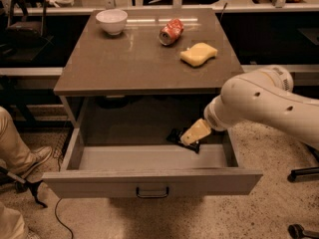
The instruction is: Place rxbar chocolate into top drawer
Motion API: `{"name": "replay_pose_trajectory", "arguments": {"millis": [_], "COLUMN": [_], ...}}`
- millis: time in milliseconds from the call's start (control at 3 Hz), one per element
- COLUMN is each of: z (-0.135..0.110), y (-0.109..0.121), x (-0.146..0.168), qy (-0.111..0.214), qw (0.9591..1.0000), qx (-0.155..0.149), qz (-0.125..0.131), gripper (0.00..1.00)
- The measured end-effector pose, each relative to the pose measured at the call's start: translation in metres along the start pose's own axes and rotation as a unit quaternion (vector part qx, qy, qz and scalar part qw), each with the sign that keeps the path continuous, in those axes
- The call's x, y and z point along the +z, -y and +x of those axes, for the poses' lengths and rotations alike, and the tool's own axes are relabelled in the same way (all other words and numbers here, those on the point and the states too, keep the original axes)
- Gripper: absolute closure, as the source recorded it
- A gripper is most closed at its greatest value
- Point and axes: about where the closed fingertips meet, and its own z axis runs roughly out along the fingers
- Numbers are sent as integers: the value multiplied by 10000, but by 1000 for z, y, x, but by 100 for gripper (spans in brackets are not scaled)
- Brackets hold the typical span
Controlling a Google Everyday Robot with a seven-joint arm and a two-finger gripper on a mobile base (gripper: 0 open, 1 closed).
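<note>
Lowering the claw [189,139] until the rxbar chocolate [174,135] lies flat on the floor of the top drawer [99,179] before letting go should stop it tumbling. The claw is open at the bar, low inside the open drawer toward its right. It looks flat, dark, almost black.

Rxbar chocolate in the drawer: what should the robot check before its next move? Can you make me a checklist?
1. Top drawer pulled open: ok.
2. Rxbar chocolate inside the drawer, right of centre: ok.
3. Pincer down in the drawer at the bar: ok.
4. Bar lying flat on the drawer floor: cannot tell.
5. Bar free of the pincer: cannot tell.
6. Red can, yellow sponge and white bowl up on the tabletop, not in the drawer: ok.
</note>
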Motion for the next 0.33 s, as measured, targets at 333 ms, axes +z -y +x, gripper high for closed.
{"name": "replay_pose_trajectory", "arguments": {"millis": [333], "z": [0], "y": [9], "x": [-54], "qy": [29], "qw": [9989], "qx": [167], "qz": [433], "gripper": [0]}}
